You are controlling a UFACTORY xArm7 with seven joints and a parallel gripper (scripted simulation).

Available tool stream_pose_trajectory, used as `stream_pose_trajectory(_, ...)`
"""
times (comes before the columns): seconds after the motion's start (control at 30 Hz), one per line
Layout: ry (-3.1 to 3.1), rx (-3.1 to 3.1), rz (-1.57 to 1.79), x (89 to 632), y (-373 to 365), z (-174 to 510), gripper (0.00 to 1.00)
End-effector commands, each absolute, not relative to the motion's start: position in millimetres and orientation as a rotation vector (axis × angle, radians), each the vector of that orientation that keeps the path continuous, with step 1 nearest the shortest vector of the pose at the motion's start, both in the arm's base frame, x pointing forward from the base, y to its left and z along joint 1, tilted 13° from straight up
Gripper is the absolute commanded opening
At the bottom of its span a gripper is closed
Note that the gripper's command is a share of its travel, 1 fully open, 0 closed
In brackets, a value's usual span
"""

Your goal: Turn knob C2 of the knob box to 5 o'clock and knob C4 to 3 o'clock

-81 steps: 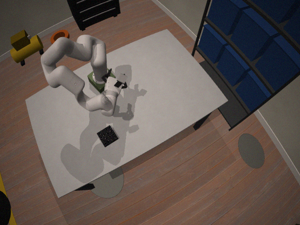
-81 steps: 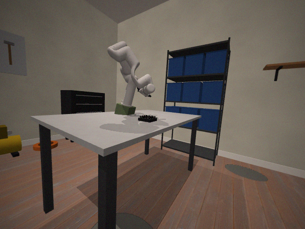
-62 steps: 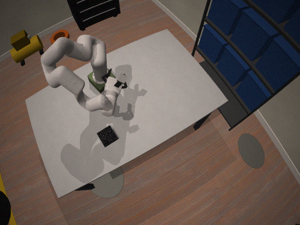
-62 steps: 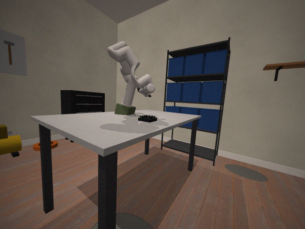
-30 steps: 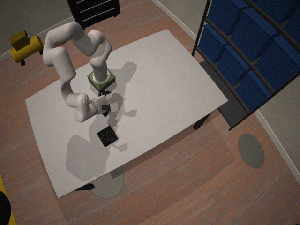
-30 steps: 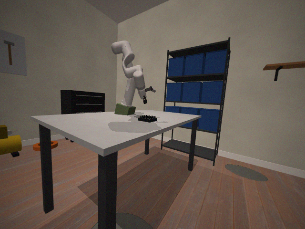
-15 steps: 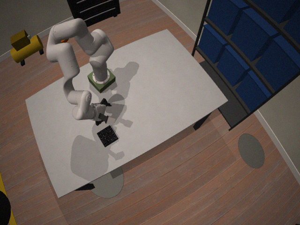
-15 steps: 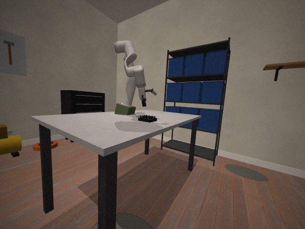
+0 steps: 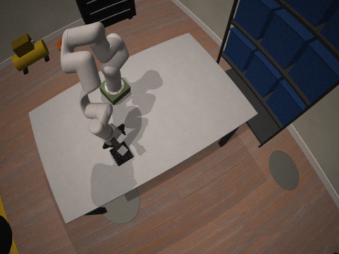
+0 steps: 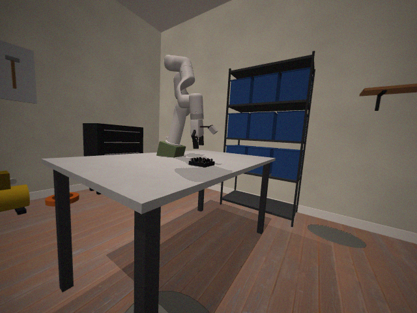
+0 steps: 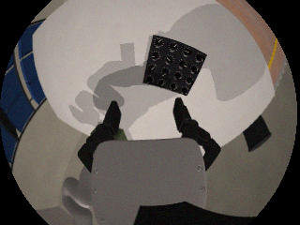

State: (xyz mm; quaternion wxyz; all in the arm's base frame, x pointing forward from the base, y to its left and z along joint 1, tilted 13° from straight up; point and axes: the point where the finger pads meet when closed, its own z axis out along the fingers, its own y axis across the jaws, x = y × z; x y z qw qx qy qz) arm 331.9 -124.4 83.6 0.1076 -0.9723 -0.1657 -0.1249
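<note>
Box: on the table point(image 9: 191, 82) point(image 10: 117, 168) point(image 11: 61, 47), lying flat, top up; the box point(image 9: 120, 160) point(image 10: 201, 163) point(image 11: 173, 66) black, square-looking, partly hidden from above.
Knobs: on top of the box, in four rows of four; dark knobs point(image 11: 170, 60), with pale marks around; names and line directions too small to tell, C2 and C4 included.
Gripper: wide open, with nothing between the fingers; gripper point(image 9: 114, 140) point(image 10: 198, 145) point(image 11: 146, 105) above table height, apart from the box, off toward its base-block side, fingers pointing down.
Camera: pale, on a dark bracket beside the gripper; camera point(image 9: 122, 150) point(image 10: 212, 129) well above the box, covering part of it in the top view.
Arm: bent high above the table, arm point(image 9: 85, 71) point(image 10: 195, 104) clear of the box.
Base block: green, under the arm; base block point(image 9: 113, 100) point(image 10: 171, 150) point(image 11: 121, 135) on the table, well apart from the box.

The gripper point(image 9: 114, 139) point(image 10: 199, 146) point(image 11: 146, 105) has moved closer to the knob box point(image 9: 119, 160) point(image 10: 201, 163) point(image 11: 174, 66).
</note>
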Motion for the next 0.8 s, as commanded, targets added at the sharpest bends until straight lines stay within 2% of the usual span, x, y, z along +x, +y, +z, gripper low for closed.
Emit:
stream_pose_trajectory(0.0,-0.356,-2.982,-0.368,351,-138,73,1.00)
stream_pose_trajectory(0.77,-0.243,-3.067,-0.372,364,-148,69,1.00)
